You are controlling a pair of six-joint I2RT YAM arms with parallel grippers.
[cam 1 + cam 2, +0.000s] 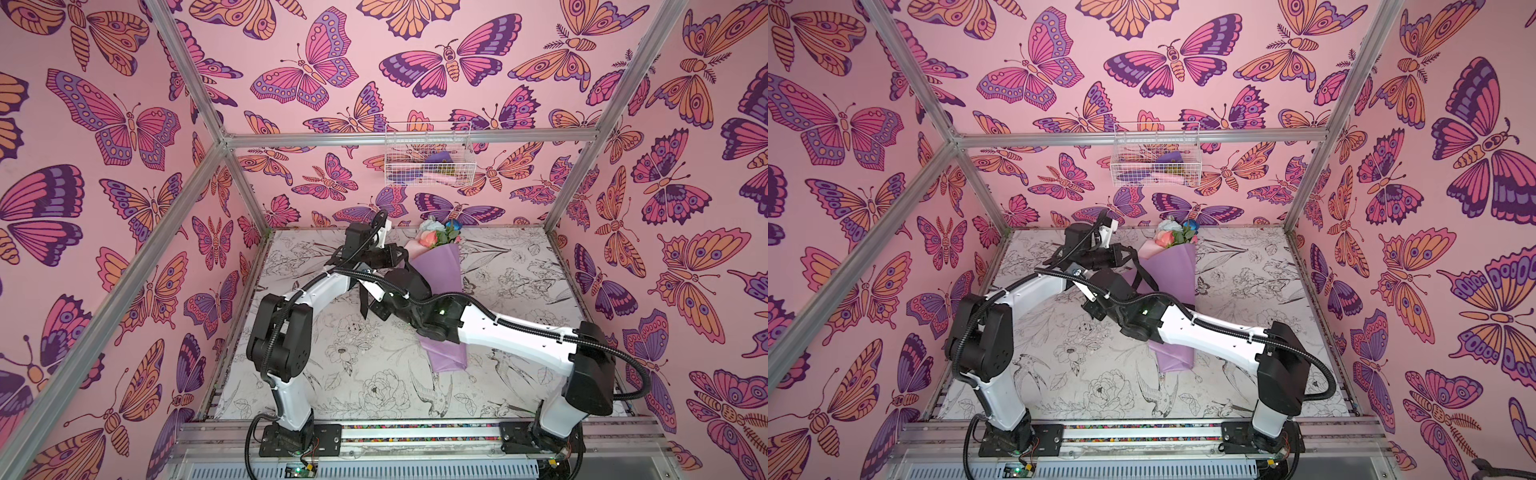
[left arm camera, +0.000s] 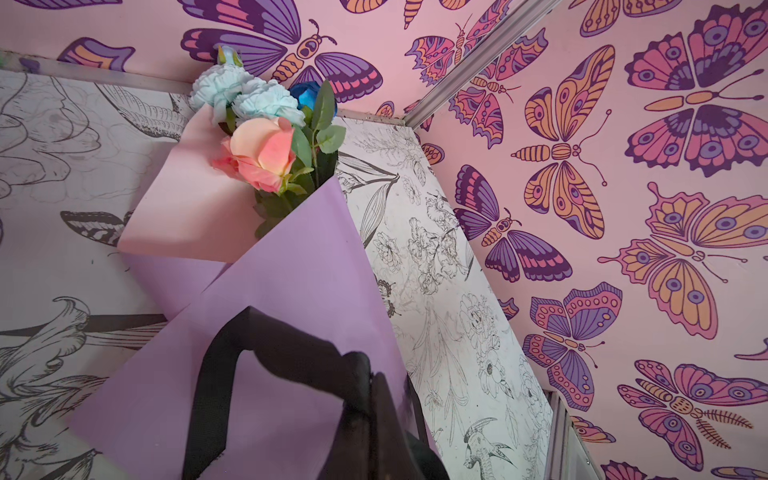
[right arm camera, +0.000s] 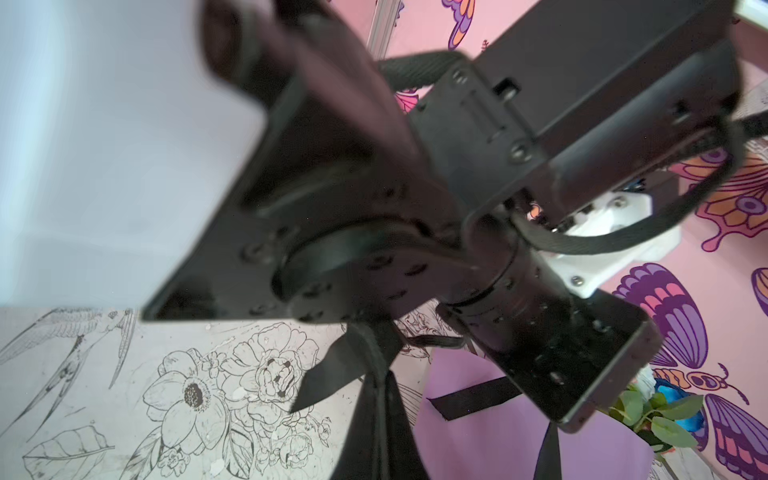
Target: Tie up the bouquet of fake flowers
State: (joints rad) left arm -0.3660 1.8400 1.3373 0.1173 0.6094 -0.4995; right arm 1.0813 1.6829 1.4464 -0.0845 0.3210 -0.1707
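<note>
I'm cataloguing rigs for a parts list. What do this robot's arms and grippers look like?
Both the left arm and right arm have white link shells with black joint housings. A black corrugated cable conduit runs along each. Small green lights glow near the right wrist. The left gripper and right gripper are black.

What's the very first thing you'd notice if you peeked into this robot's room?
Probably the walls: they are pink and covered all over with huge purple and orange butterflies. Next comes the bouquet in lilac paper, lying toward the back of the table with its flower drawings, a black ribbon looped over it. The white left arm and right arm lean in over it from the front.
</note>
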